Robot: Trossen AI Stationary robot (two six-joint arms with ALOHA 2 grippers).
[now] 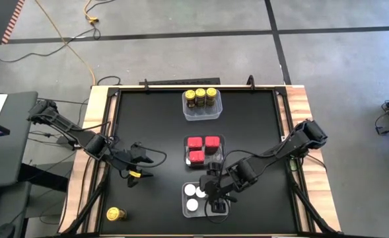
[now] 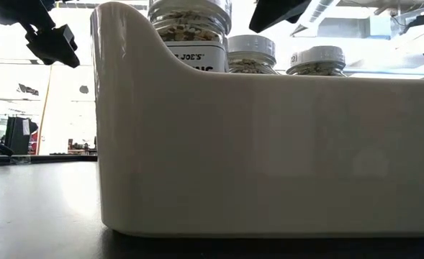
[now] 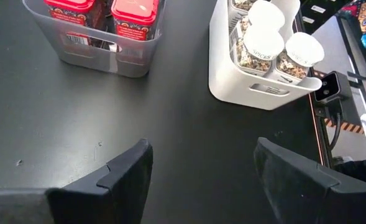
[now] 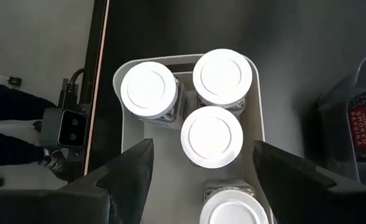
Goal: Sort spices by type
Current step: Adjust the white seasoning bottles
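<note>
High view gives you the whole layout: three tubs run in a line down the middle of the black table (image 1: 148, 119). The far clear tub (image 1: 201, 106) holds three yellow-capped jars (image 1: 201, 96) in a row, the middle clear tub (image 1: 204, 151) holds three red tins (image 1: 195, 143), and the near white tub (image 1: 195, 202) holds the white-capped jars (image 1: 192, 192). One more yellow-capped jar (image 1: 115, 213) lies alone near the table's front left corner, well apart from its tub. Your right gripper (image 1: 218, 206) hangs directly over the white tub; in the right wrist view its fingers (image 4: 130, 171) stand wide apart and hold nothing, with four white caps showing below, three grouped at one end of the tub and a fourth close between the fingertips. Your left gripper (image 1: 140, 173) sits over bare table to the left of the middle tub; in the left wrist view its fingers (image 3: 127, 171) are spread with only black tabletop between them, and the tins and the white tub lie ahead of it. Low view is mostly filled by the white tub's wall, with three jar tops above its rim.
</note>
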